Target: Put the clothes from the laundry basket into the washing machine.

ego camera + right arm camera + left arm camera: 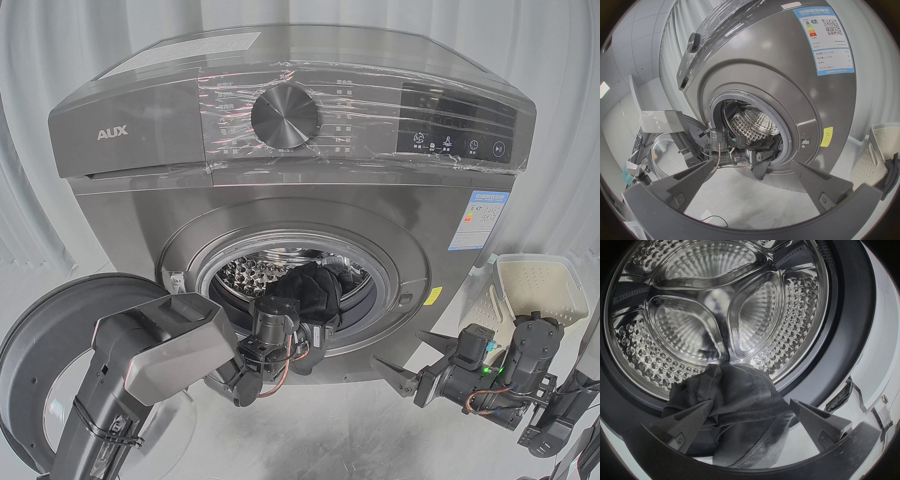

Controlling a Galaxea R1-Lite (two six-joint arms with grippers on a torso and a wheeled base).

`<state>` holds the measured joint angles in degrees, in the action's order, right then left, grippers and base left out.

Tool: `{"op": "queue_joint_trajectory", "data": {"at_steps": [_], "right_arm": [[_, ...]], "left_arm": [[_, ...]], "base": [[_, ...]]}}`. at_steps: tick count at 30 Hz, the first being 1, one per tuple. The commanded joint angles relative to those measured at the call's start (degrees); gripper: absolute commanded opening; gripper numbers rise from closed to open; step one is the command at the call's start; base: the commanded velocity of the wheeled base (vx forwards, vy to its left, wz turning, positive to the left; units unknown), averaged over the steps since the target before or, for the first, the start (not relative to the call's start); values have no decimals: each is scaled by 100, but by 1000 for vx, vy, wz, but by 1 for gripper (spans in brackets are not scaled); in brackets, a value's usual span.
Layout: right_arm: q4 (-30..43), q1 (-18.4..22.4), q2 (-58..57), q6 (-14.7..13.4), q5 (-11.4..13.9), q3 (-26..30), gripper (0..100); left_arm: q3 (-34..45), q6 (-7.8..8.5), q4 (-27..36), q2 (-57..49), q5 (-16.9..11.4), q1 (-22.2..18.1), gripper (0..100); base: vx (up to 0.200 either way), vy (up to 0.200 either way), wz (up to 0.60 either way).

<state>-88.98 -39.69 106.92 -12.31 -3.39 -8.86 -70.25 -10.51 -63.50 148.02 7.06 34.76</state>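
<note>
Closest to me was the left gripper (750,402), which was at the mouth of the washing machine (350,206). Its two fingers were spread wide and were not pinching anything. Between them lay a dark garment (740,387). It touched the inner side of one finger and was apart from the other one. The garment hung over the black door seal (850,333) just under the gripper. Its upper part reached ahead of the fingers into the steel drum (693,318), and a hemmed edge hung down outside the opening, below the gripper. So the garment was partly inside the machine and partly outside.

On the outer side of the left arm, the round door (37,350) stood wide open.

The right gripper (397,348) hung higher and farther from the opening, before the lower right part of the machine and well apart from the left gripper. Its fingers were also spread, with nothing between them, and they pointed toward the left gripper. Behind the right gripper, just beside the machine, stood the white laundry basket (544,281) with perforated walls. I could not tell if clothes were in it.
</note>
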Motion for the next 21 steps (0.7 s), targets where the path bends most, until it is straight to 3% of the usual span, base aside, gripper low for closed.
{"op": "queue_joint_trajectory", "data": {"at_steps": [1, 7, 8, 16, 21], "right_arm": [[-23, -3, -5, 1, 5, -10, 100], [-23, -3, -5, 1, 5, -81, 100], [-23, -3, -5, 1, 5, -81, 100], [-23, -12, -5, -8, 14, -124, 100], [-23, -47, -5, -8, 14, -133, 100]], "left_arm": [[-164, 14, 4, 271, -3, 5, 100], [-357, 58, 4, 482, -3, -4, 100], [-384, 58, 4, 482, -3, -13, 0], [-964, 66, -84, 588, 129, -74, 0], [-1597, 58, -154, 614, 481, -215, 0]], "base": [[0, 0, 0], [0, 0, 0], [0, 0, 0], [0, 0, 0], [0, 0, 0]]}}
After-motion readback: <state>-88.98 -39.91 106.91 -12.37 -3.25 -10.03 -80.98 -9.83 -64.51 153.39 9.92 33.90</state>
